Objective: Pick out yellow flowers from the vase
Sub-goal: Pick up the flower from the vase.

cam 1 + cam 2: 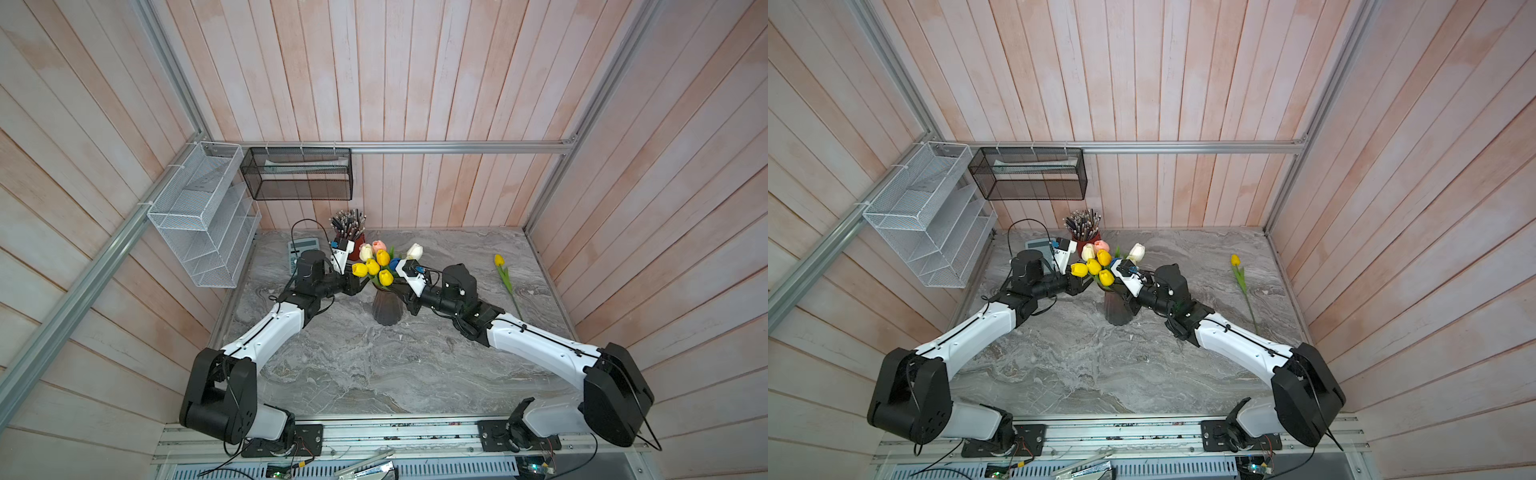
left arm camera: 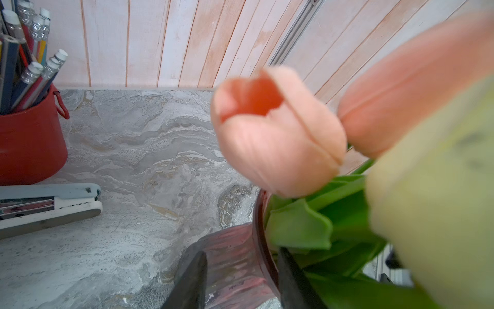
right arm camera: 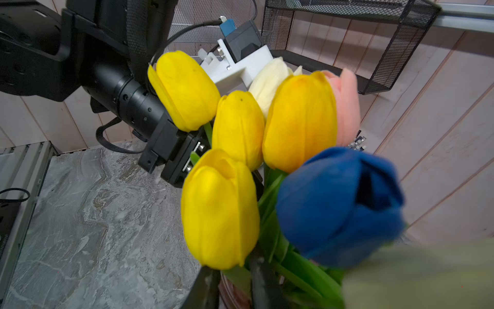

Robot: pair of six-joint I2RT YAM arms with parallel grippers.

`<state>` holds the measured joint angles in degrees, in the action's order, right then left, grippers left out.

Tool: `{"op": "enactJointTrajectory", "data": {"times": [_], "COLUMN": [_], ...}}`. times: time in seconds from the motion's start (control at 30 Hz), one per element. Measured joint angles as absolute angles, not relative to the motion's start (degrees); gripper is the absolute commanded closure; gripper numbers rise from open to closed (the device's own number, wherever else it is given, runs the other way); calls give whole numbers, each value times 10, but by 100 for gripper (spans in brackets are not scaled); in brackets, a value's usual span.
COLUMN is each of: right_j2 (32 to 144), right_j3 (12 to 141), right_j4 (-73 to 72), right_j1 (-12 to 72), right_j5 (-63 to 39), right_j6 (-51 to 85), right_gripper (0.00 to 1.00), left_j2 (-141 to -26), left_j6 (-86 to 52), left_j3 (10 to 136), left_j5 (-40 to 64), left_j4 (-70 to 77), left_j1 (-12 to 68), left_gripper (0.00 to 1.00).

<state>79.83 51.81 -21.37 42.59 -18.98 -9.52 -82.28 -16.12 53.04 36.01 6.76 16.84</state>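
One yellow flower [image 1: 499, 260] is already out; it lies flat on the desk [image 1: 374, 374] off to my right, well apart from the vase [image 1: 386, 309], head toward the back wall. Four yellow flowers [image 3: 219, 211] are left in the vase, crowded at the front of the bunch toward my left arm; I judge the job roughly a fifth done, with four picks to go. Their heads are closed, egg-shaped and bright yellow; one head [image 3: 299, 120] runs deeper, nearly orange at the top; the stems are thin and green with narrow leaves. White, pink and blue tulips [image 3: 339, 206] share the vase and press against the yellow ones. The vase stands upright mid-desk between my arms; it is dark, ribbed and narrow-necked with a flared rim. My left jaws straddle that rim at a middling gap, one finger [image 2: 191, 281] outside the wall and a second finger [image 2: 291, 275] inside among the leaves; whether they press it I cannot tell. My right jaws sit low at the foot of the bunch, narrow, with green stems between them; whether they pinch one I cannot tell.
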Motion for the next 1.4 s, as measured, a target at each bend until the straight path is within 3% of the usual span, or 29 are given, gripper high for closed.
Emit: {"op": "enactJointTrajectory", "data": {"times": [0.4,1.0,1.4], "right_j2": [837,848,823], "right_j3": [537,533,521], "right_j4": [-230,-287,-288], "right_j1": [432,437,437], "right_j5": [-187,-178,-174], "right_j6": [-103,-103,-105], "right_gripper": [77,91,93], "left_j2": [-823,-823,-823], "left_j6": [-161,-156,-156], "left_j3": [531,538,540], "left_j5": [360,360,360], "left_j4": [67,51,48], "left_j1": [168,168,168], "left_gripper": [56,56,56]}}
